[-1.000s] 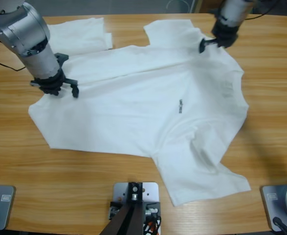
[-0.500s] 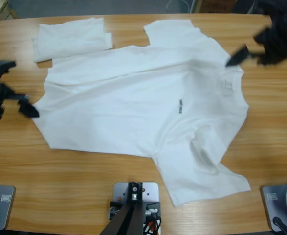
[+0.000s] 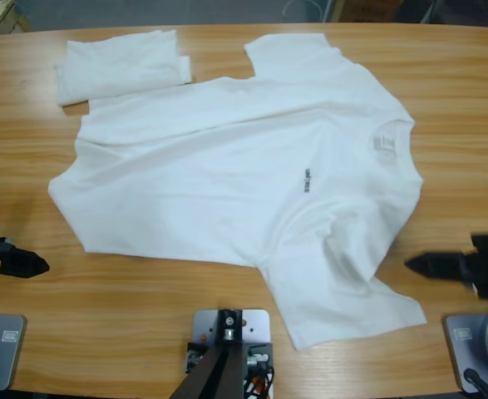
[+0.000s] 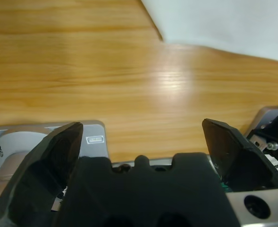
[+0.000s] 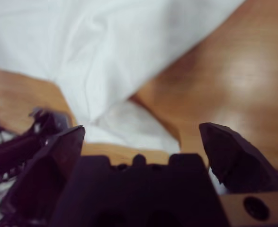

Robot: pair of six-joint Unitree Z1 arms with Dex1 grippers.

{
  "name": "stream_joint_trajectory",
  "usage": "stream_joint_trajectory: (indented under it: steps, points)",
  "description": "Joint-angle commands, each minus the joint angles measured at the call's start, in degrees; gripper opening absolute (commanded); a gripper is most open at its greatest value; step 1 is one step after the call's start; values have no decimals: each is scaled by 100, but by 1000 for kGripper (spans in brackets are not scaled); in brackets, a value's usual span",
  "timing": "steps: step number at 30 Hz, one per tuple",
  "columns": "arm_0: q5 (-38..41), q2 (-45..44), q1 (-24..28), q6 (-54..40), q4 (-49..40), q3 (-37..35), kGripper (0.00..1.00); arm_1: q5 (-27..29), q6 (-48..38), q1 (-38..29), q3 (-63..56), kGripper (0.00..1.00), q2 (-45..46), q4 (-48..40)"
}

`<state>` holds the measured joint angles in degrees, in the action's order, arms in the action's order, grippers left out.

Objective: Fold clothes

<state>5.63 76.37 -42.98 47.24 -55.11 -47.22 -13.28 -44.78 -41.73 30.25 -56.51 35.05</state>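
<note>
A large white T-shirt [image 3: 227,179] of the clothes lies spread flat across the table, collar to the right and hem to the left, with small dark lettering [image 3: 307,179] on its chest. A second white garment [image 3: 119,65] lies folded at the back left, touching the shirt. My left gripper [image 3: 9,237] hovers open and holding nothing at the left edge, off the shirt's hem corner [image 4: 200,23]. My right gripper [image 3: 441,266] is open and holding nothing at the right edge, beside the near sleeve [image 3: 343,299]. In the right wrist view that sleeve [image 5: 110,61] lies just ahead of the gripper [image 5: 141,127].
Bare wooden table [image 3: 127,299] runs along the front and along both sides of the shirt. The left wrist view looks over bare wood [image 4: 82,71] between the open left gripper [image 4: 141,126] and the hem.
Both arms have pulled away from the shirt's far edge and swung out and toward the table's near side edges. The T-shirt and the folded garment lie as before.
</note>
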Motion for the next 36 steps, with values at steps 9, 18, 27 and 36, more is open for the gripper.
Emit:
stream_joint_trajectory:
  steps: [9, 18, 27, 36]
  points:
    - [87, -73, -305, 128, 326, 214, 1000, -136, 33, -916, -538, 1000, -1120, -1238]
    - [78, -321, -351, 128, 326, 381, 1000, 202, -32, -1357, -520, 1000, -2167, -2067]
    - [52, -342, -351, 145, 386, 548, 1000, 130, -357, -1605, -503, 989, -2326, -2340]
    - [52, -333, -351, 138, 417, 556, 1000, 485, -665, -1738, -503, 54, -2194, -1985]
